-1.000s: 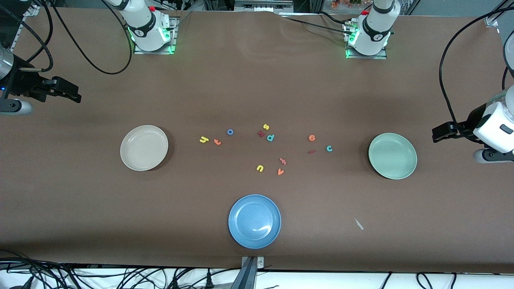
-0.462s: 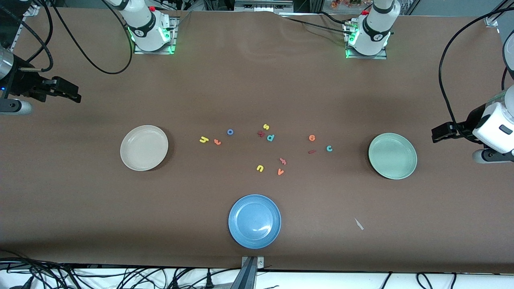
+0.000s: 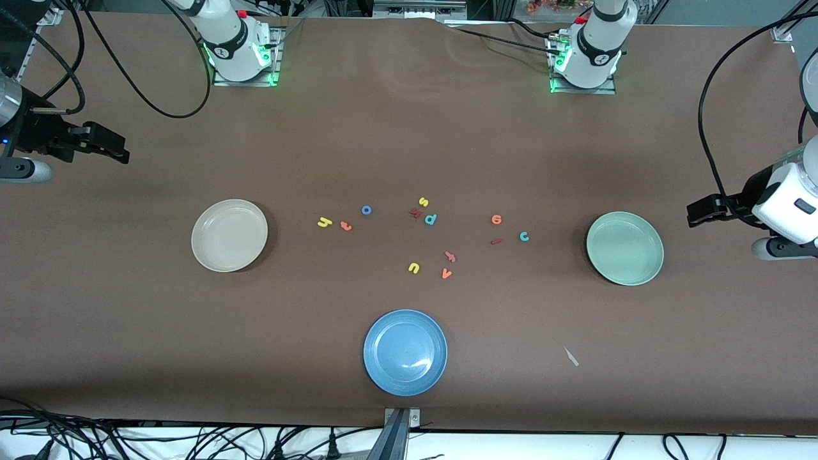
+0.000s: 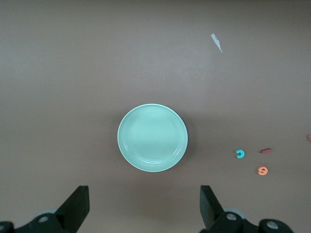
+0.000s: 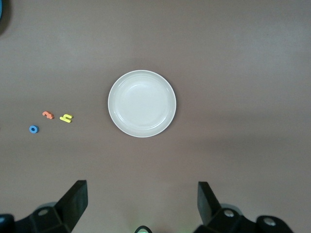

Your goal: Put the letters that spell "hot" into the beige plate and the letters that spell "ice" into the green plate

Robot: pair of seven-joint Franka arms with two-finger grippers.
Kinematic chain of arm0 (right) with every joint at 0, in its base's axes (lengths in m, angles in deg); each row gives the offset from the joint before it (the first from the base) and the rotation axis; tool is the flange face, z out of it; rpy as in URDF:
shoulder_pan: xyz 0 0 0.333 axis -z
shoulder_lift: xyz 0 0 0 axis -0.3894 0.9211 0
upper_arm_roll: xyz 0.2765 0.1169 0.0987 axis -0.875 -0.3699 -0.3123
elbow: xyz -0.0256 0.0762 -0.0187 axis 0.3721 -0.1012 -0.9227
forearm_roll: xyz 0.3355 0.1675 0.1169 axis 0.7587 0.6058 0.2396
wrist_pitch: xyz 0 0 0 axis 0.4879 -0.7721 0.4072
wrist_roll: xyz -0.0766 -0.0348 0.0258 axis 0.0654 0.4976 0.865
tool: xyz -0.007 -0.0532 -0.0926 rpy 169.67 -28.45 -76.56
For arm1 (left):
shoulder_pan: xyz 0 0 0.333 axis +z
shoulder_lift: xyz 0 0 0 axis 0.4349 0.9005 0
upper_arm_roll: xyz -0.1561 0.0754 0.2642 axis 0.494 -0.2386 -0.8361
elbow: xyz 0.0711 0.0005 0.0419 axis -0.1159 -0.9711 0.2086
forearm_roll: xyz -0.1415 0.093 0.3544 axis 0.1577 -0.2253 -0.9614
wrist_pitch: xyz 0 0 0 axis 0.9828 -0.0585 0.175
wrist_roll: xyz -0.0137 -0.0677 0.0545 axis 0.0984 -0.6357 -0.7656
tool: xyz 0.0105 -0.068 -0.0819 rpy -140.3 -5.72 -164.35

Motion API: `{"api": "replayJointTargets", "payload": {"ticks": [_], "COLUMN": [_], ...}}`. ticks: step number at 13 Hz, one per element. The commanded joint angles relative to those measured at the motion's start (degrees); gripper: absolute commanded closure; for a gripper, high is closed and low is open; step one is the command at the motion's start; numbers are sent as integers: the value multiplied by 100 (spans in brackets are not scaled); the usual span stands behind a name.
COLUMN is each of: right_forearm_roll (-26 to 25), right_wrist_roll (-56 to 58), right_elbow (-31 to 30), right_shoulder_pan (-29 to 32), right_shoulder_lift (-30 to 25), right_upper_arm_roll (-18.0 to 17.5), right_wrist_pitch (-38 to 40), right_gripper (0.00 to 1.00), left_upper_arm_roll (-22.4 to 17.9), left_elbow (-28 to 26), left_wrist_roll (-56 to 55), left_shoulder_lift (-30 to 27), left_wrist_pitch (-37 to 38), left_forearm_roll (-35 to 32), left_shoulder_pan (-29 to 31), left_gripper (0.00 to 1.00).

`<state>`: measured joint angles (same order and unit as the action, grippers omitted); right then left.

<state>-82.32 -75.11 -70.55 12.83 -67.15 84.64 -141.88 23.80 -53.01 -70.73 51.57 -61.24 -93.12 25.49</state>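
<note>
The beige plate (image 3: 229,235) (image 5: 142,103) and the green plate (image 3: 625,248) (image 4: 152,138) both lie empty. Between them on the table are the yellow h (image 3: 324,222) (image 5: 66,118), orange t (image 3: 346,225) (image 5: 47,115) and blue o (image 3: 366,209) (image 5: 33,129). Closer to the green plate lie the orange e (image 3: 496,219) (image 4: 263,170), dark red i (image 3: 496,241) (image 4: 266,151) and teal c (image 3: 524,236) (image 4: 239,154). My right gripper (image 3: 118,152) (image 5: 142,206) hangs open over bare table at its arm's end. My left gripper (image 3: 698,214) (image 4: 143,208) hangs open at the other end.
A blue plate (image 3: 405,352) sits near the front edge. Other letters lie mid-table: yellow s (image 3: 423,202), teal p (image 3: 431,219), a dark red letter (image 3: 415,213), yellow u (image 3: 413,268), orange v (image 3: 446,273) and a pinkish letter (image 3: 450,257). A pale scrap (image 3: 571,356) lies near the front.
</note>
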Motion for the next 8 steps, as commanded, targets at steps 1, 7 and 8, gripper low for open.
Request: {"api": "replayJointTargets", "payload": {"ticks": [1,7,8], "right_forearm_roll": [3,3,-5], "right_wrist_roll": [-16,-7,-16], "right_elbow": [98,98,98], "right_shoulder_pan": [42,42,33], "right_shoulder_lift": [-16,-16,-16], "right_upper_arm_roll": [-41,-41,-41], "right_wrist_pitch": [118,135,135], "right_gripper": [0,0,0], "left_upper_arm_roll": [-5,4,4], "left_elbow": [22,13,-4], "left_wrist_roll": [-55,59,59], "left_shoulder_lift": [-11,-11,-11], "left_wrist_pitch": [21,21,21], "left_forearm_roll": [-70,-71,-62], "left_shoulder_pan": [-33,-24,-24], "left_gripper": [0,0,0]}}
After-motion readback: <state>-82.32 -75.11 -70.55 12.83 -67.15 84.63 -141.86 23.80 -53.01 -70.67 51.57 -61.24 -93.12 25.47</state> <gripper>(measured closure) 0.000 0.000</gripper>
